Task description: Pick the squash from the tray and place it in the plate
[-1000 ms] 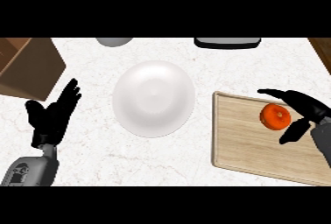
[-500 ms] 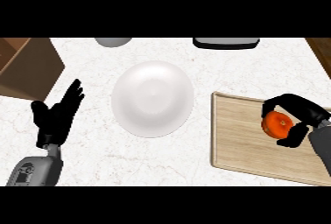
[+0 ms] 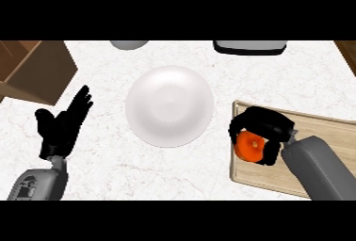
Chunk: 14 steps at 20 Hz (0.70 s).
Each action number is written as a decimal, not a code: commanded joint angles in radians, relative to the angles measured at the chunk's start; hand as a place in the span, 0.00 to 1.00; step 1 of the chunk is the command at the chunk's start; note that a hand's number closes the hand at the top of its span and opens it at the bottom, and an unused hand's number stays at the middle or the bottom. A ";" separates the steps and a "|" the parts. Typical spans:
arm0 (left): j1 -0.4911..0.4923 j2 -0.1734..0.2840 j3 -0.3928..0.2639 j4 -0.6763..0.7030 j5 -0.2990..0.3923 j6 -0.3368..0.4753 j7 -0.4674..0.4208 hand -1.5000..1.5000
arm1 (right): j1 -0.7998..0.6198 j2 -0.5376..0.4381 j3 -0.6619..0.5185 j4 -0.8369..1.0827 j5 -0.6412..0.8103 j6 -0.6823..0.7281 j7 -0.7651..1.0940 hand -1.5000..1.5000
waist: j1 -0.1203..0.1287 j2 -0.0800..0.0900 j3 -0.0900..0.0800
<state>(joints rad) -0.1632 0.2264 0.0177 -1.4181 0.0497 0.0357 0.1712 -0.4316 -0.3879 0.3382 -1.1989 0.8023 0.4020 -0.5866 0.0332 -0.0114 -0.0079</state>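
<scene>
Right robot hand (image 3: 262,129) curled round the orange squash (image 3: 249,146), fingers arched over its top, thumb side hidden. Squash at the left edge of the wooden tray (image 3: 327,132), whether lifted off the boards or resting on them not clear. Grip from above probably chosen so the squash can be carried sideways to the white plate (image 3: 169,106), just left of the tray on the marble bench (image 3: 139,174). Left robot hand (image 3: 64,123) open, fingers up, resting at the left, apart from the plate. No brands, labels or writing legible anywhere in view.
</scene>
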 commanded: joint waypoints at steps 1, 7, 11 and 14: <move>-0.029 -0.010 -0.016 0.014 0.000 -0.011 0.012 0.50 | -0.036 0.156 0.281 -0.179 0.073 0.013 -0.158 1.00 | 0.028 -0.005 0.005; 0.044 0.008 0.042 0.020 0.010 0.008 -0.040 0.50 | 0.187 0.294 0.326 -0.488 0.031 -0.134 -0.060 1.00 | -0.055 0.001 0.008; 0.028 0.031 0.045 -0.032 0.024 -0.015 0.011 0.50 | 0.258 0.308 0.262 -0.680 0.005 -0.140 0.061 1.00 | -0.048 0.005 0.008; 0.046 0.020 0.050 0.043 0.027 -0.050 -0.078 0.50 | 0.213 0.345 0.173 -0.696 -0.037 -0.064 0.155 1.00 | -0.039 0.011 0.007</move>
<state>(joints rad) -0.1376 0.2405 0.0527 -1.4104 0.0627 0.0225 0.1516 -0.2278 -0.0687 0.5861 -1.8105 0.8085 0.3008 -0.5107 -0.0108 -0.0069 -0.0006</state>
